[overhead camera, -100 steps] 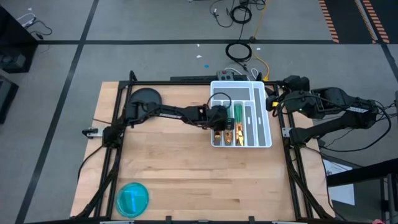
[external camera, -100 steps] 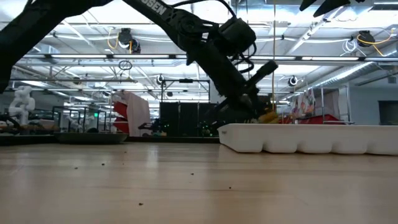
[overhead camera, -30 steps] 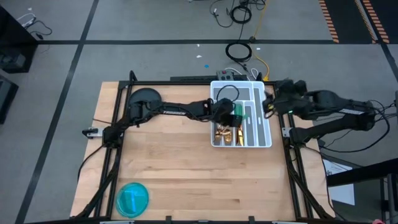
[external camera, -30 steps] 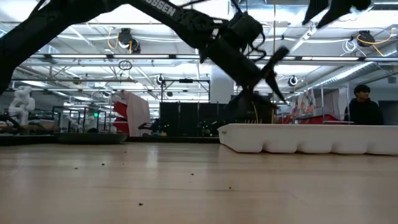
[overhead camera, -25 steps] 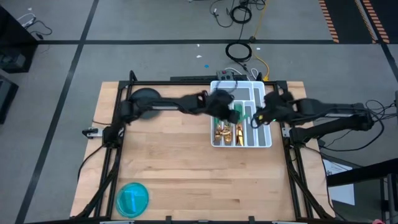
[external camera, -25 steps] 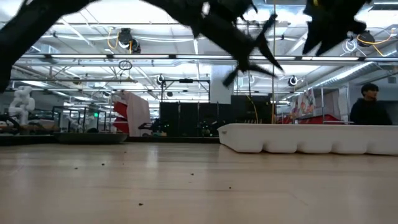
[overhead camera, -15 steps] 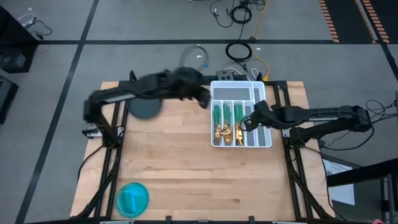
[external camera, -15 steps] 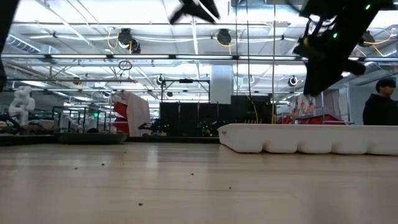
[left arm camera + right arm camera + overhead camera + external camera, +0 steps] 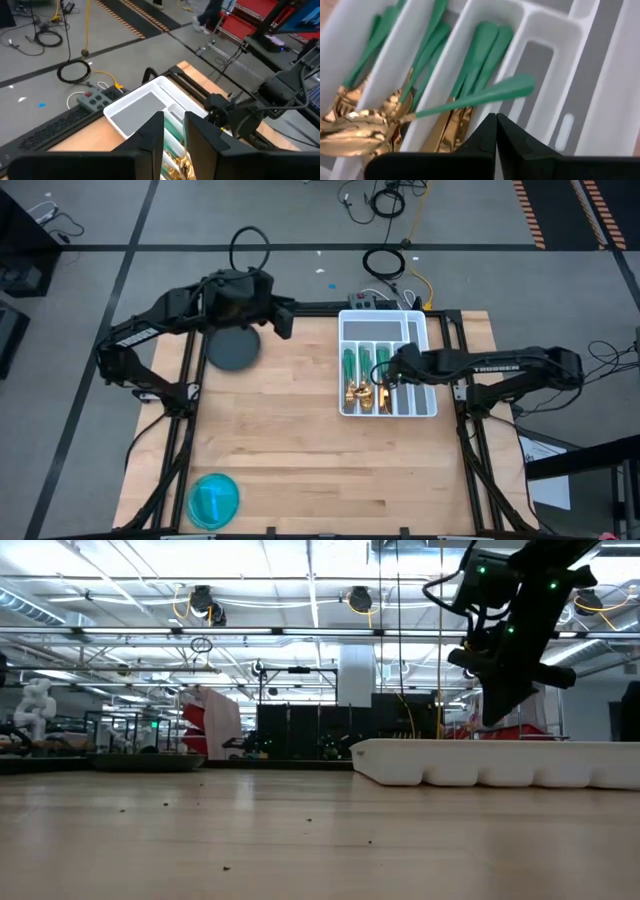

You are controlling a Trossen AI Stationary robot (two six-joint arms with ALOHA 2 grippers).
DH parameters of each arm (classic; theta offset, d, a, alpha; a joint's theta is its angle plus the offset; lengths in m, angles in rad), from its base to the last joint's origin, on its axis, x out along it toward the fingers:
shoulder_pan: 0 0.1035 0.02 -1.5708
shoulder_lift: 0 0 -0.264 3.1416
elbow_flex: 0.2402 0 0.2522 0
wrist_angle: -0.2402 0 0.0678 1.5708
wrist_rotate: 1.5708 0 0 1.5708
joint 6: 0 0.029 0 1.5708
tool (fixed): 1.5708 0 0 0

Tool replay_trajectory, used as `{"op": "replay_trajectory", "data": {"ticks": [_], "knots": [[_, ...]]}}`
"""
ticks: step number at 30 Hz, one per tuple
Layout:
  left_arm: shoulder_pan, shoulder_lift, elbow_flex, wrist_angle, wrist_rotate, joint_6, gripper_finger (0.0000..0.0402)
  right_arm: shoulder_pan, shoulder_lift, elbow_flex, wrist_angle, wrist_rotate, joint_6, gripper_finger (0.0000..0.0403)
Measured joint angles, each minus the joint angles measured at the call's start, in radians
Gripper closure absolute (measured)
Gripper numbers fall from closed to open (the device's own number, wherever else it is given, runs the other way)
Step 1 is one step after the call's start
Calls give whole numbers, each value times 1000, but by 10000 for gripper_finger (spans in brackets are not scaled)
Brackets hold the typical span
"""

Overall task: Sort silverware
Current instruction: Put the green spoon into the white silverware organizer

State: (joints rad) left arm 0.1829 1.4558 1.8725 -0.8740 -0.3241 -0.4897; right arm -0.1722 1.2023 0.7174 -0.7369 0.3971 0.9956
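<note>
The silverware (image 9: 365,375), with green handles and gold heads, lies in the left slots of a white compartmented tray (image 9: 430,360) at the table's far right. One spoon (image 9: 480,97) lies askew across the dividers, its gold bowl (image 9: 355,127) on the other heads. My right gripper (image 9: 385,377) reaches down over the tray from the right, shut, its tips (image 9: 495,122) just beside that spoon's handle. In the low view it (image 9: 493,715) hangs just above the tray wall (image 9: 480,765). My left gripper (image 9: 283,318) hangs high over the table's far left, open and empty (image 9: 174,132), pointing toward the tray (image 9: 135,107). My right gripper points steeply down toward the tray with its fingers shut. The tips stand close to the middle of the askew spoon's handle (image 9: 487,95). Whether they touch it or the pieces lying under it, I cannot tell.
A dark round plate (image 9: 232,352) lies at the table's far left, under the raised left arm. A blue plate (image 9: 213,500) sits at the near left corner. A power strip with cables (image 9: 372,300) lies just beyond the tray's far edge. Bare wood fills the middle.
My left gripper has risen from the tray and swung back toward the table's far left, high above the dark plate. My right gripper has come in from the right edge and sunk to just above the tray; its fingers, spread a second ago, now stand together.
</note>
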Motion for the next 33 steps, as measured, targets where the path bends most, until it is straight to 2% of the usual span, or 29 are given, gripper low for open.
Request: {"op": "replay_trajectory", "data": {"ticks": [8,13,25,33], "knots": [[0,6,-1,-60,0,38,318,10,31,0,-64,-77,56,403],[0,11,-2,-58,0,55,318,-34,85,0,-88,-94,-11,403],[0,10,-2,-57,0,128,318,-179,237,1,142,-115,-211,403],[0,10,-2,-58,0,186,318,-245,270,57,266,-110,-363,403]]}}
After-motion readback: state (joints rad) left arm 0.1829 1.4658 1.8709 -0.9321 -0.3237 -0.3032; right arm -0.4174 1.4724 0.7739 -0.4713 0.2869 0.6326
